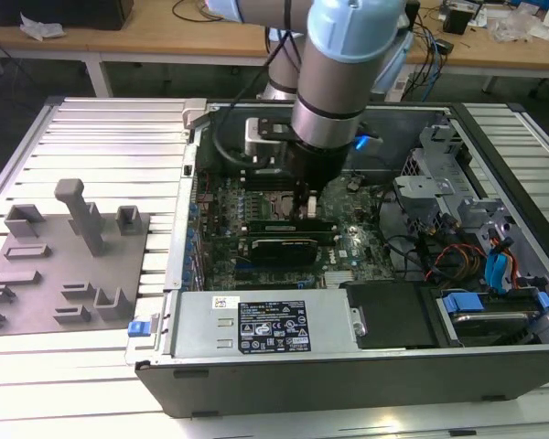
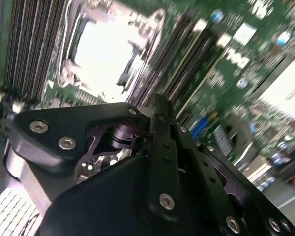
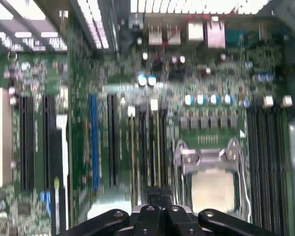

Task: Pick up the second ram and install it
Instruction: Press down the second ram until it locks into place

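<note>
Background: wooden benches [image 1: 146, 32] with loose cables stand behind the work area.
Surface: a ribbed metal table [image 1: 101, 137] carries an open case [image 1: 348, 380] lying on its side.
Tray: a grey tray [image 1: 37, 306] with pegs lies on the exterior view's left, well apart from the arm.
Board: a green board [image 1: 357, 247] fills the case floor. A socket [image 1: 270, 203] sits near its middle, and it is also seen in both wrist views [image 3: 211, 189] [image 2: 105, 49].
Supply: a grey box [image 1: 265, 322] runs along the near wall of the case.
Arm: it reaches down into the case from above.
Gripper: the gripper [image 1: 308, 206] hangs low over the board, just beside the socket. In both wrist views [image 3: 160, 194] [image 2: 160, 105] its jaws look drawn together, and I cannot tell whether anything thin is pinched between them.
Slots: long dark slots [image 3: 147, 147] run beside the socket, with the gripper above them.
Ram: the ram [image 1: 284, 225] is a slim dark stick on edge on the board beside the socket, right under the gripper. Whether they touch cannot be told.
</note>
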Motion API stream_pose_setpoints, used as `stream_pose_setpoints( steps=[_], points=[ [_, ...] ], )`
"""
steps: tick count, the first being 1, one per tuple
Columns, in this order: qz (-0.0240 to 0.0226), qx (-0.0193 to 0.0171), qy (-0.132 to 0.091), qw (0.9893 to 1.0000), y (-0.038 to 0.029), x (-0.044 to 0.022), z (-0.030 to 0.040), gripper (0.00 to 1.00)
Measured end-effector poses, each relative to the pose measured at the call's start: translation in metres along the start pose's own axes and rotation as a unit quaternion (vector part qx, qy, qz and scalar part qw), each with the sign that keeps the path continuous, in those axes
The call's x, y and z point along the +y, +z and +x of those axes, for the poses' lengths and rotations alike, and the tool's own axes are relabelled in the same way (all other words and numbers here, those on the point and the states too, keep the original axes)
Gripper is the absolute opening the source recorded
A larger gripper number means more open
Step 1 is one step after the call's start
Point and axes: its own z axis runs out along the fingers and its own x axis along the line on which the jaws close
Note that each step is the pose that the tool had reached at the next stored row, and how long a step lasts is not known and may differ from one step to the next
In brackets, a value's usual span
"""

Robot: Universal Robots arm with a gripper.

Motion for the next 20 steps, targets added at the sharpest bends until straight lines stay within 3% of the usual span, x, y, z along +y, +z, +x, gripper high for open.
stream_pose_setpoints(
  steps=[1, 4, 6, 11, 12, 14, 18, 20],
  points=[
    [0.0005, 0.0001, 0.0, 1.0, 0.0002, 0.0043, 0.0001, 0.11],
    [0.0037, 0.0, 0.0, 1.0, 0.0017, 0.0296, 0.0009, 0.11],
    [0.0037, 0.0001, 0.0, 1.0, 0.0034, 0.035, 0.0013, 0.11],
    [0.0037, 0.0002, 0.0, 1.0, 0.0075, 0.0357, 0.0016, 0.11],
    [0.0046, -0.0012, 0.0, 1.0, 0.005, 0.0357, 0.001, 0.11],
    [0.0041, -0.0002, 0.0, 1.0, -0.0064, 0.0352, 0.0004, 0.11],
    [0.0037, -0.0001, 0.0, 1.0, -0.0131, 0.0231, -0.0004, 0.11],
    [0.0038, -0.0015, 0.0, 1.0, -0.019, 0.0224, -0.0009, 0.11]
  ],
)
